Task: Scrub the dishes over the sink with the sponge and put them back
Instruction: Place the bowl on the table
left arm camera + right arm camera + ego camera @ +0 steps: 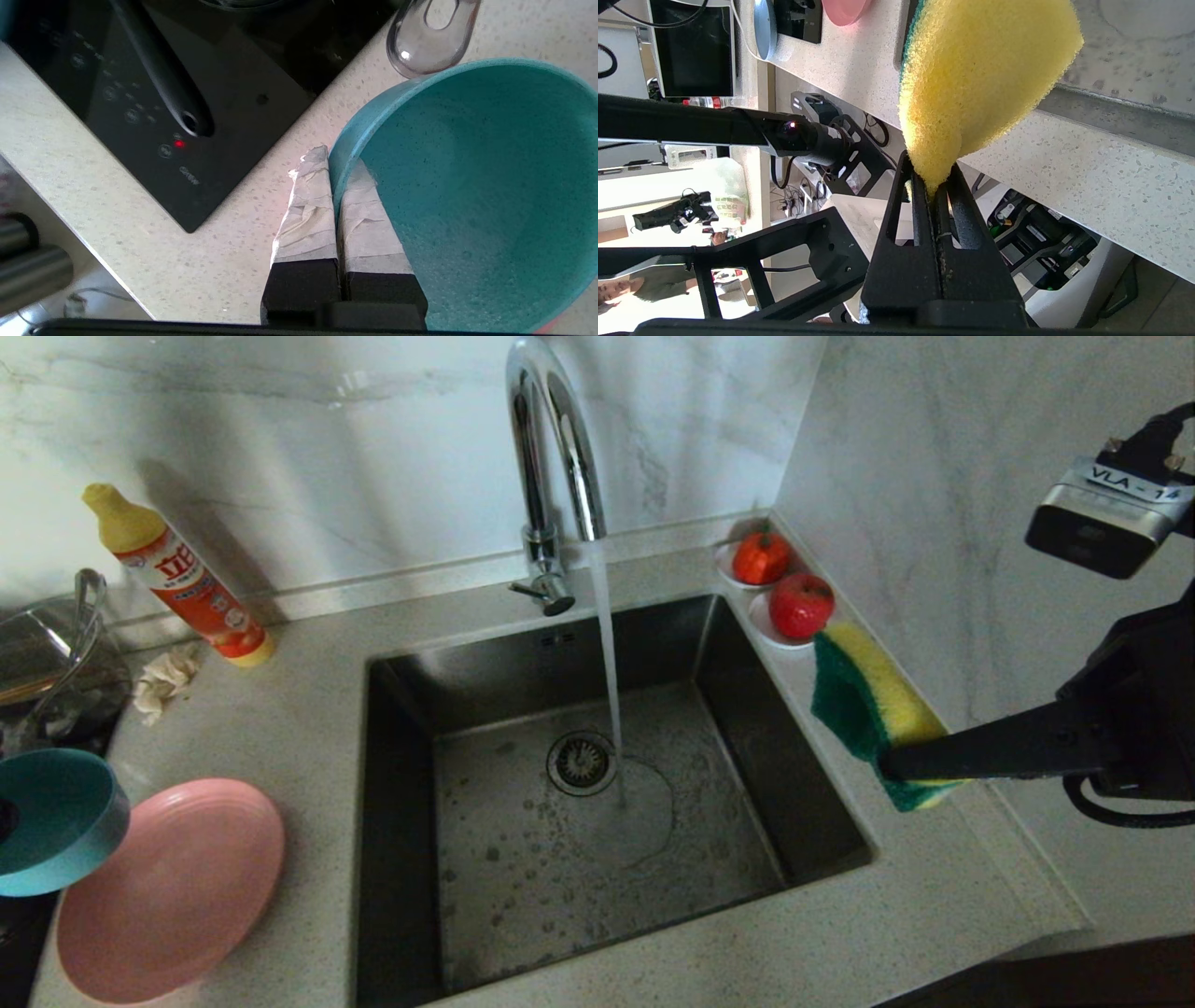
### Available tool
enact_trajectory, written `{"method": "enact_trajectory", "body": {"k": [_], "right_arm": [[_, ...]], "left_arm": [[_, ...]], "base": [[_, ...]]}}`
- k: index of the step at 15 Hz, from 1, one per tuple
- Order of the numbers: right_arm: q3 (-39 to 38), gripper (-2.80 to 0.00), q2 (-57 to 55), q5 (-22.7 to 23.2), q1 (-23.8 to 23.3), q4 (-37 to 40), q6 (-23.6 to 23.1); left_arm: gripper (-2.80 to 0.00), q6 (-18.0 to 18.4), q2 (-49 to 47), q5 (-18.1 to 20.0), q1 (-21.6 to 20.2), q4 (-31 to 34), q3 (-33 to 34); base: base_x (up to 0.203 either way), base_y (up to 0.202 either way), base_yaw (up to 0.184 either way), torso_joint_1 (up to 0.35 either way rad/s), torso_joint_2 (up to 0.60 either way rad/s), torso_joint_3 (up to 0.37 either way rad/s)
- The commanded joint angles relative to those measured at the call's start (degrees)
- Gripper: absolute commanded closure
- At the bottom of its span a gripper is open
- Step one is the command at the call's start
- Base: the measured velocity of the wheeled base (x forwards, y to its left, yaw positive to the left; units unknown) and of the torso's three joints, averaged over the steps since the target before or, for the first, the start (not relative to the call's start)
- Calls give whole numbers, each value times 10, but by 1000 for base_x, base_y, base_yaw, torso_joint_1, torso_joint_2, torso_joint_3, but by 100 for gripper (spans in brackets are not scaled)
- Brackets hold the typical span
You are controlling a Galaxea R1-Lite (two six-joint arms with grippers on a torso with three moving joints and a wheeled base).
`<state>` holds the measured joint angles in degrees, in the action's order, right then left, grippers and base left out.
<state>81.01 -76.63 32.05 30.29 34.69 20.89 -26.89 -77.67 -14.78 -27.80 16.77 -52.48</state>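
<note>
The sink [597, 784] takes up the middle of the counter [308, 709], a square steel basin with its drain [581, 763] near the centre and a stream of water falling from the tall curved tap [551, 476] to land just beside that drain. On the counter left of the basin lies the pink plate [173, 891], flat and face up. The teal bowl [56, 821] is over the plate's left edge, tilted so that its opening faces up and toward the left; the left gripper [337, 161] is clamped on its rim, one taped finger [308, 205] outside the wall and the other inside. The sponge [873, 709] hangs in the air over the counter strip at the sink's right rim, just in front of the two small saucers of red fruit [784, 588]. Its long axis runs from the near right up toward the far left, its free end pointing at the fruit, green scouring side facing the basin and yellow foam facing the wall. The right gripper [901, 765] pinches the sponge's near end tightly between its closed fingers. A dish soap bottle [177, 579] leans by the back wall, a crumpled rag [166, 679] beside it.
</note>
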Motion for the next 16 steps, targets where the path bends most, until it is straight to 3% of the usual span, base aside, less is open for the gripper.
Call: {"method": "enact_trajectory", "body": {"k": [1, 8, 11, 16], "right_arm": [[0, 0, 1, 2, 0, 2, 1], [-1, 0, 3, 2, -6, 2, 0], [-5, 0, 3, 3, -6, 2, 1], [-2, 0, 3, 6, -7, 2, 0]], "left_arm": [[0, -2, -29, 2, -8, -19, -1], [0, -3, -55, 4, -24, -56, -15], [0, 0, -66, 7, -56, -56, -45], [0, 10, -92, 45, -100, -54, -63]], "base": [[0, 0, 0, 0, 0, 0], [0, 0, 0, 0, 0, 0], [0, 0, 0, 0, 0, 0], [0, 0, 0, 0, 0, 0]]}}
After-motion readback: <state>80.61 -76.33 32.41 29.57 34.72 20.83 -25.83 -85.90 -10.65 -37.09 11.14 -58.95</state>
